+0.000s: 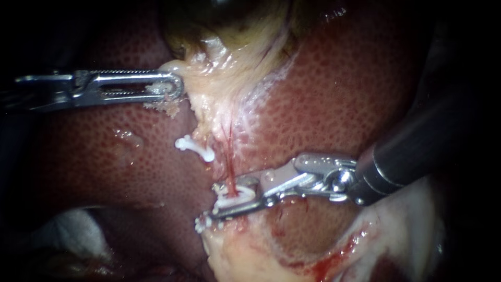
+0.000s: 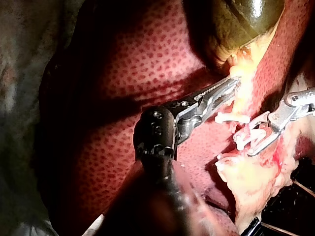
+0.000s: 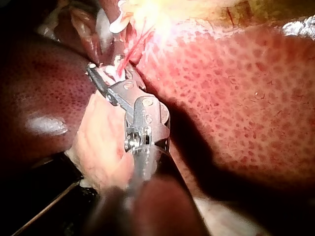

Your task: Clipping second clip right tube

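A thin red tube (image 1: 228, 162), the right tube, runs down from the pale tissue under the gallbladder (image 1: 229, 10). My right instrument (image 1: 229, 201) comes in from the right; its jaws are still apart, holding an open white clip (image 1: 237, 197) around this tube. One white clip (image 1: 194, 148) sits higher, left of the tube, and another (image 1: 200, 224) lies just below the jaws. My left instrument (image 1: 175, 87) is shut on the pale tissue (image 1: 180, 68) at the gallbladder's lower end. In the right wrist view the right instrument (image 3: 106, 73) reaches the red tube (image 3: 133, 51).
Dark red, speckled liver (image 1: 339, 94) surrounds the site. Pale fatty tissue (image 1: 250, 256) with some blood lies below the right instrument. Something white, like gauze (image 1: 68, 224), shows at the lower left. The left wrist view shows both instruments, left (image 2: 230, 88) and right (image 2: 256, 135), close together.
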Motion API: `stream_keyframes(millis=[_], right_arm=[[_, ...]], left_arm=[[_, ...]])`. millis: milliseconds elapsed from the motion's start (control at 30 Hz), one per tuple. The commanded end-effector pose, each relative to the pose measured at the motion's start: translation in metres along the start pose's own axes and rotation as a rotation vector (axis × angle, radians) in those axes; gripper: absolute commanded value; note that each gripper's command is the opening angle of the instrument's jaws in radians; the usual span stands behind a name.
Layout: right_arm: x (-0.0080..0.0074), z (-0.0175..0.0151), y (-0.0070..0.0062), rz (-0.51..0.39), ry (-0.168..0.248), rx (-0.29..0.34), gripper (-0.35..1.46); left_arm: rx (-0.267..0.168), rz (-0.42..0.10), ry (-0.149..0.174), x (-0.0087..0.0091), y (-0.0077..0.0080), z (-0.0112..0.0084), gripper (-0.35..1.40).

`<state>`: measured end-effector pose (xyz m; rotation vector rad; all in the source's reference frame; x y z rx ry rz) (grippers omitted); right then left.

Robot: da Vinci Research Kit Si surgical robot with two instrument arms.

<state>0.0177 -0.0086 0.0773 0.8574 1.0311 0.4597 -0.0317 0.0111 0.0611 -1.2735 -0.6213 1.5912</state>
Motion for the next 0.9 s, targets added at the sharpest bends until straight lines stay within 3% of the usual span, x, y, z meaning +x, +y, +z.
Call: stream_keyframes(millis=[33, 133, 333, 467, 900], right_arm=[[0.0000, -0.0001, 0.0000, 0.025, -0.002, 0.002, -0.09], [-0.0001, -0.0003, 0.0000, 0.072, -0.001, 0.004, -0.35], [-0.0005, -0.0008, 0.0001, 0.118, -0.003, 0.004, -0.35], [-0.0006, -0.0009, -0.0002, 0.118, -0.022, 0.001, -0.35], [-0.0006, -0.0010, -0.0002, 0.118, -0.023, 0.004, -0.35]], left_arm=[[0.000, 0.000, 0.000, 0.0000, 0.0000, 0.0000, -0.35], [0.000, 0.000, 0.000, 0.0000, -0.0001, 0.0000, -0.35], [0.000, 0.000, 0.000, 0.0000, -0.0002, 0.0000, -0.35], [0.000, 0.000, 0.000, 0.0000, -0.0003, 0.0000, -0.35], [0.000, 0.001, 0.000, -0.0001, -0.0004, 0.0001, -0.35]])
